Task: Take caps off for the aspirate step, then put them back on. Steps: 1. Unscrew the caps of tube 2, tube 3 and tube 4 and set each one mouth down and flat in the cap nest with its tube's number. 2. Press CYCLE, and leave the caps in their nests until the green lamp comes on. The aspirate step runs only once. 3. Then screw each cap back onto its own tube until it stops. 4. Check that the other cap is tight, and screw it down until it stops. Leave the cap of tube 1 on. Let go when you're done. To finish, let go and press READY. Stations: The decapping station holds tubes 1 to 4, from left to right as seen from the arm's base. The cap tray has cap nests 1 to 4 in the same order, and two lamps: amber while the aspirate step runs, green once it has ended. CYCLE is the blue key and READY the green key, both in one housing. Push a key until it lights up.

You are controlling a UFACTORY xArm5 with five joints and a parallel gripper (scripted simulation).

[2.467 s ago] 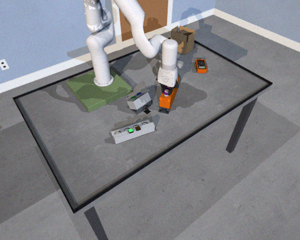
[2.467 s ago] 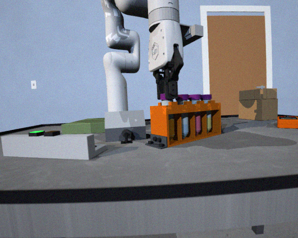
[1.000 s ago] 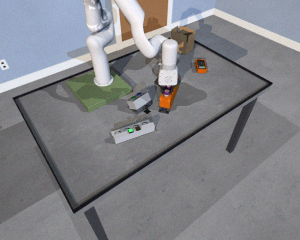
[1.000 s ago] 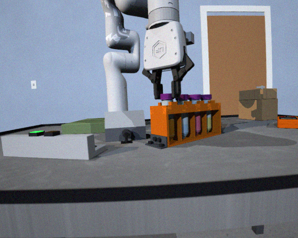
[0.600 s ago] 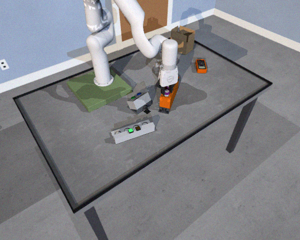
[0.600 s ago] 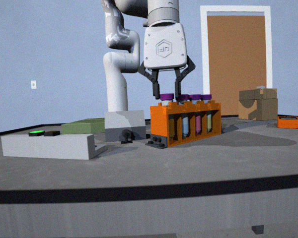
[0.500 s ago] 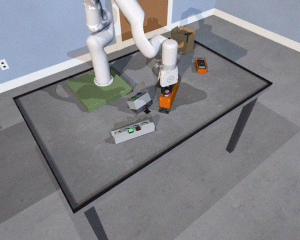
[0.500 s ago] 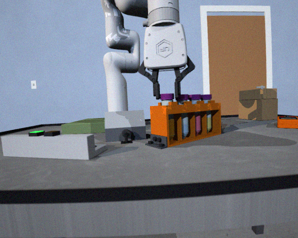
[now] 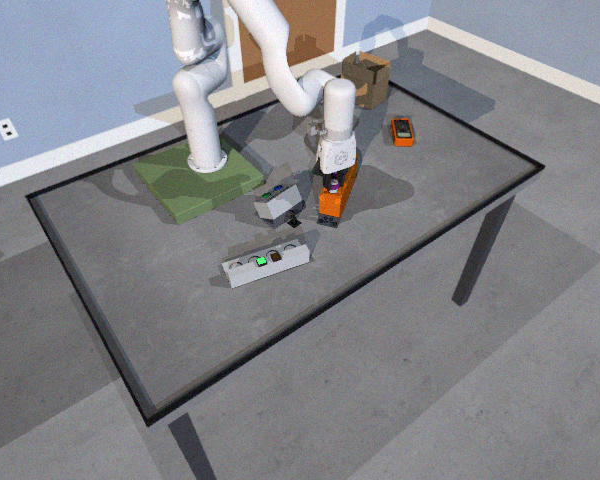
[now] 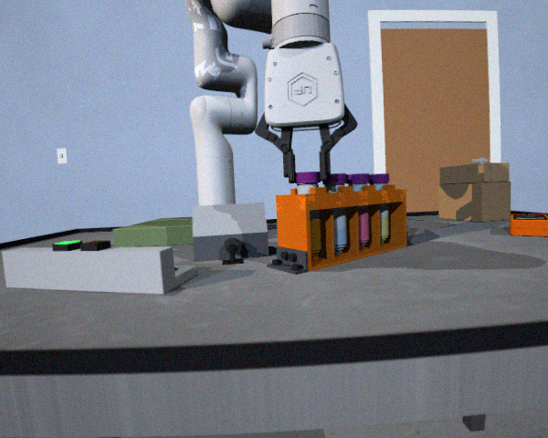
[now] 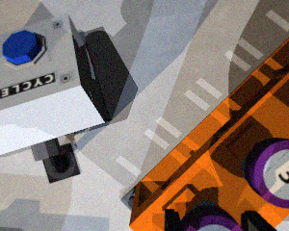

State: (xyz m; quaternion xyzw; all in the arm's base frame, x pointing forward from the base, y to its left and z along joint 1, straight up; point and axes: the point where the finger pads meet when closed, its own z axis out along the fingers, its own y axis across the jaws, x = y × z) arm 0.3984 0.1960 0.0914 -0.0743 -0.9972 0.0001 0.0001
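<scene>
The orange decapping station [image 9: 336, 200] [image 10: 293, 221] [image 11: 193, 178] holds four tubes, each with a purple cap on it. My gripper [image 9: 334, 183] [image 10: 307, 176] [image 11: 209, 222] points straight down over the station's near end and is shut on the cap of tube 4 [image 10: 307, 177] [image 11: 207, 224]. The cap of tube 3 [image 10: 335, 179] [image 11: 279, 173] stands right beside it. The grey cap tray [image 9: 290, 263] [image 10: 85, 273] has empty nests, and its green lamp [image 9: 261, 260] [image 10: 67, 245] is lit. The key housing [image 9: 282, 206] [image 10: 229, 226] carries the blue CYCLE key [image 9: 277, 188] [image 11: 21, 45] and the green READY key [image 9: 265, 195].
A cardboard box [image 9: 365, 77] [image 10: 475, 191] stands at the table's far corner, with an orange meter [image 9: 402, 131] [image 10: 531, 224] near it. The arm's base stands on a green pad [image 9: 186, 188] [image 10: 152, 232]. A raised black rim runs around the table.
</scene>
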